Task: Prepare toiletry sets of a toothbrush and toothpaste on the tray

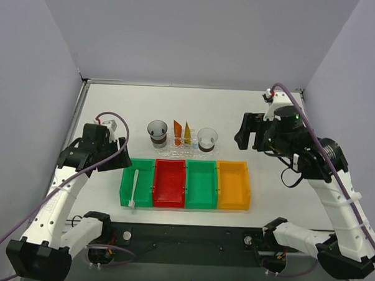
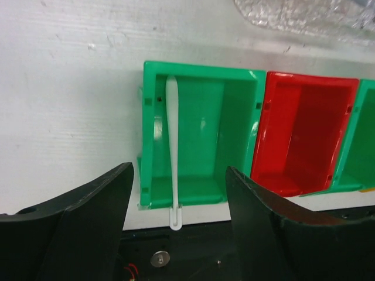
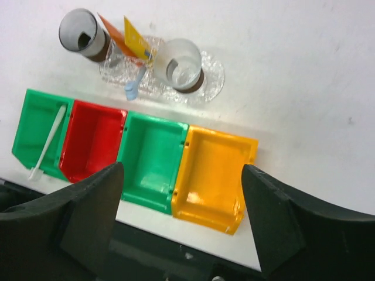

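Left end effector point(image 2: 179, 167) of mine hangs spread above the white toothbrush point(image 2: 171, 146) in the green bin point(image 2: 205, 132); I should pinch its middle.

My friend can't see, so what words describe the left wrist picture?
A slim white toothbrush lies in a green plastic bin, one end poking over its near wall. A red plastic bin stands beside it; the open left gripper hovers above.
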`<state>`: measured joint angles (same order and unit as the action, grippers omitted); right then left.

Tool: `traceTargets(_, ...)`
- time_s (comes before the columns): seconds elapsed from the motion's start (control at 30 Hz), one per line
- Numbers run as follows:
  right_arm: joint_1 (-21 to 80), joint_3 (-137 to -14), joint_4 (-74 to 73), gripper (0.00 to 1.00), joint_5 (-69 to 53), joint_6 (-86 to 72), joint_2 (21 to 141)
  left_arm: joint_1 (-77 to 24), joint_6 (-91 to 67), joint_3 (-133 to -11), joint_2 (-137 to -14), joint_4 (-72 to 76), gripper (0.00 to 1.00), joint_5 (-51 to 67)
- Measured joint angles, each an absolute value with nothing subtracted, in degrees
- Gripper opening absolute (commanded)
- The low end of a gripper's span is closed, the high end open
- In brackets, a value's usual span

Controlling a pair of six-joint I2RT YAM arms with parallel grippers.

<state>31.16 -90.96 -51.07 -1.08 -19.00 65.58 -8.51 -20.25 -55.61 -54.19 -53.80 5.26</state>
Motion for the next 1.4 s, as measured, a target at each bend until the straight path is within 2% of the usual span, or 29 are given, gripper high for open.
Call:
traceTargets(0.03, 31.2, -88.6, -48.4, 0.98, 0.0, -18.9, 63.2, -9.2, -20.7, -55.1, -54.6, -54.7, 0.74, 5.0)
traceTargets(0.07, 31.2, -86.4, -45.4, 1.0, 1.0, -19.0, 61.0, -9.8, -21.1, -54.6, -55.1, -55.4, 0.73, 4.9)
traceTargets(0.17, 31.1, -79.9, -37.6, 1.0, 2.8, -19.2, 54.7, -12.1, -23.1, -52.4, -56.2, -56.7, 0.72, 4.4)
traceTargets(0.27, 31.1, -75.6, -32.7, 0.94, 3.4, -19.2, 51.1, -14.2, -25.3, -50.2, -56.4, -56.9, 0.71, 4.3)
traceTargets(0.3, 31.1, -75.0, -31.9, 0.89, 3.5, -19.1, 50.5, -14.7, -26.0, -49.7, -56.4, -56.8, 0.7, 4.3)
traceTargets(0.5, 31.1, -73.9, -29.3, 0.72, 2.1, -18.8, 51.2, -16.4, -28.5, -47.5, -59.7, -55.5, 0.65, 4.8)
traceTargets(0.73, 31.0, -73.9, -29.0, 0.61, -2.1, -19.7, 54.8, -19.3, -28.2, -47.3, -65.6, -53.9, 0.59, 4.4)
traceTargets(0.93, 31.0, -73.9, -29.0, 0.6, -4.6, -19.5, 55.5, -22.0, -28.2, -47.3, -69.8, -53.3, 0.54, 2.7)
traceTargets(1.4, 31.0, -73.9, -29.0, 0.58, -8.8, -19.2, 57.7, -26.1, -29.8, -48.2, -75.4, -53.4, 0.52, -2.3)
